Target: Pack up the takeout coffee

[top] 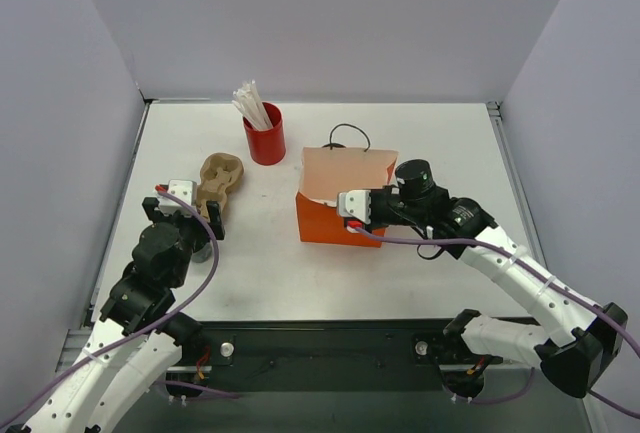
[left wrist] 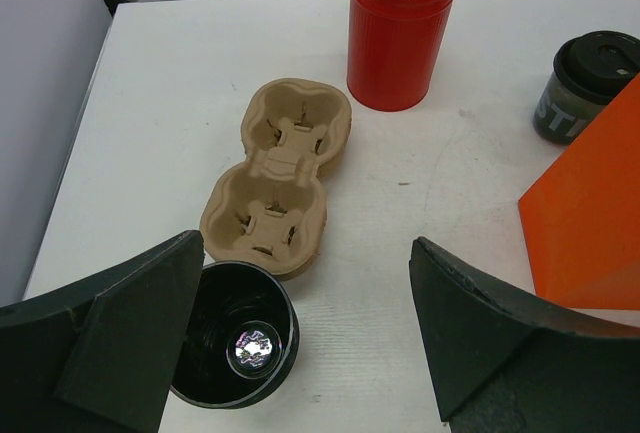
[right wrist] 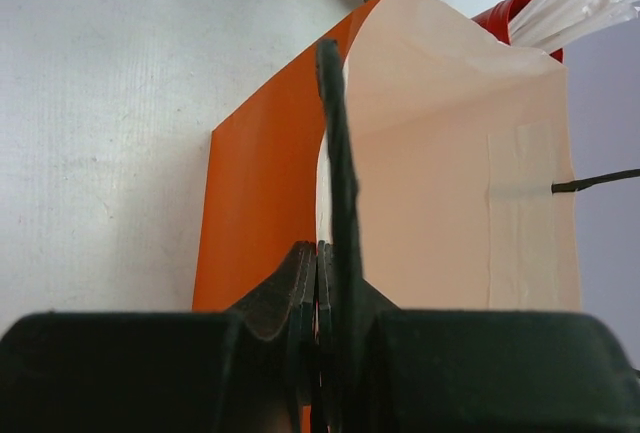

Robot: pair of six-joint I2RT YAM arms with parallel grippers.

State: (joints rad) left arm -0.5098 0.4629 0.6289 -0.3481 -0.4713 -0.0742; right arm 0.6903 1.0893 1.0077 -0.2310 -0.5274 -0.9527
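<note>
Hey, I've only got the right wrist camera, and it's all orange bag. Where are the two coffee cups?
Observer: One lidded cup stands beyond the bag corner, right of the red cup.
Operator: And the other?
Observer: The second cup sits low between the open left pincer fingers, beside the carrier at its near end.
Operator: Anything in the carrier?
Observer: No, both pockets are empty.
</note>
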